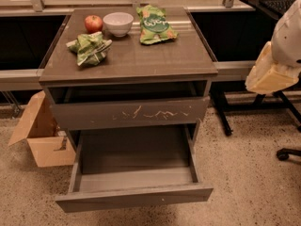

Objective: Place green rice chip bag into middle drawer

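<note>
The green rice chip bag [154,25], with a dark round logo and white lettering, lies flat at the back right of the cabinet top [155,60]. The middle drawer [134,197] is pulled wide open below, and its inside holds nothing. My gripper [269,75] shows as the white and tan end of the arm at the right edge of the view. It is to the right of the cabinet and well apart from the bag and the drawer.
A red apple [93,23], a white bowl [118,23] and a smaller crumpled pale-green bag [89,47] sit on the cabinet top. The scratched top drawer [129,113] is slightly open. A cardboard box [40,135] stands at the left, and chair legs [287,126] at the right.
</note>
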{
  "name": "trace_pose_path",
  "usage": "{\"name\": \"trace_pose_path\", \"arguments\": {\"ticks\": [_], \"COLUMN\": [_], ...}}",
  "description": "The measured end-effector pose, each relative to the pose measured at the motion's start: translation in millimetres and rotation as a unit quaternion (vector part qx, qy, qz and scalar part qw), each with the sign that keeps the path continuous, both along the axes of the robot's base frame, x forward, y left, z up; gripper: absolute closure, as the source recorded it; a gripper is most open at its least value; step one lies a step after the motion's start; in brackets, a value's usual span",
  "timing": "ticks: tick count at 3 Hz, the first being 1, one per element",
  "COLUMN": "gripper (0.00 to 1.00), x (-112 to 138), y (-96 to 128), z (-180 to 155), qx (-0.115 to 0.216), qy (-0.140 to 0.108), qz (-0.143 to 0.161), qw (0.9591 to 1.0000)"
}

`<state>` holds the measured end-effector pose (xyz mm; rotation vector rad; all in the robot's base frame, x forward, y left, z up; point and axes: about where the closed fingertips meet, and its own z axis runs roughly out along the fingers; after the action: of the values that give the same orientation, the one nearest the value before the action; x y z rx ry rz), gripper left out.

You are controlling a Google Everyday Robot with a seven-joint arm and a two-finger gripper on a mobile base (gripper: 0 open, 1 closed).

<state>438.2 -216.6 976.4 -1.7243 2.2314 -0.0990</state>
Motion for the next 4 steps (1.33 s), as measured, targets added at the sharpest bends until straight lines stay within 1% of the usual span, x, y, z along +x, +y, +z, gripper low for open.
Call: {"name": "trace_pose_path", "arguments": {"ticks": [1,2,3,4], "gripper": [1.0,0.81,0.58,0.27], "x": [0.0,0.0,18.8,71.3], "y": [0.0,0.0,1.9,13.6], "z": [0.0,0.0,1.0,2.3], "qx": [0.0,0.0,0.033,0.102], "qy": [0.0,0.0,-0.009,-0.018], "qz": [0.0,0.0,0.004,0.025], "qw": [1.0,1.0,0.9994,0.9943]}}
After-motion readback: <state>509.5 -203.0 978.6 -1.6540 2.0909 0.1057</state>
